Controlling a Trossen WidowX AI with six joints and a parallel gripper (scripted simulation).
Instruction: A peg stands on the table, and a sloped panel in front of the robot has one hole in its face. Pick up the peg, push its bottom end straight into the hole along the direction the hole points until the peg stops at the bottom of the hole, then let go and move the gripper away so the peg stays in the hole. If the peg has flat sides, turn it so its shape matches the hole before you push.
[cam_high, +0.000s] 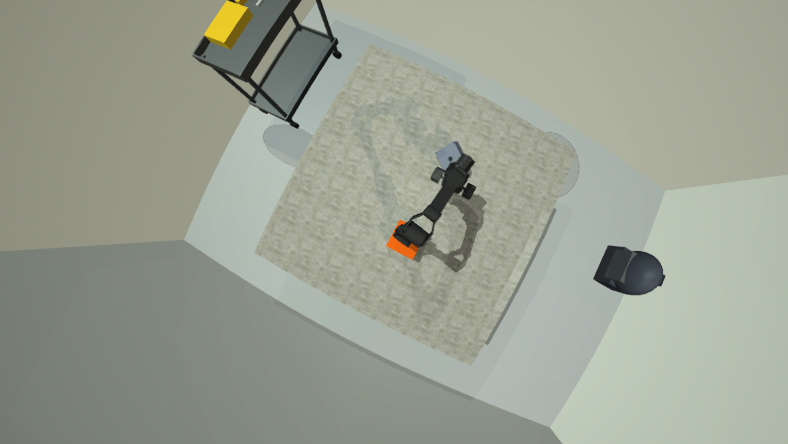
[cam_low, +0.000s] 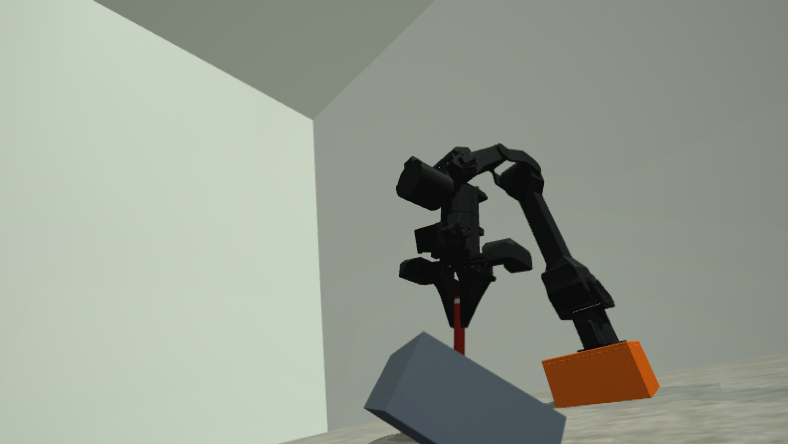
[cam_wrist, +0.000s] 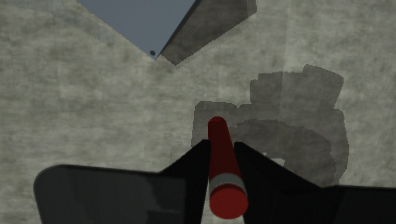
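Above the blue-grey sloped panel (cam_low: 463, 397), black gripper (cam_low: 460, 317) pointing downward, fingers closed tight around a red peg (cam_low: 458, 333), peg hanging upright in the air, lower end hidden behind the panel's top edge, orange base (cam_low: 599, 375) standing nearby on the mottled table (cam_low: 716, 408).

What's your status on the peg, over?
Gripper shut on the round red peg, carried upright off the table. Peg not yet at the sloped blue-grey panel; small dark hole ahead. Nothing between them.

The table (cam_wrist: 75, 100) top looks rough and mottled like stone, the red peg (cam_wrist: 223, 160) smooth and matt.
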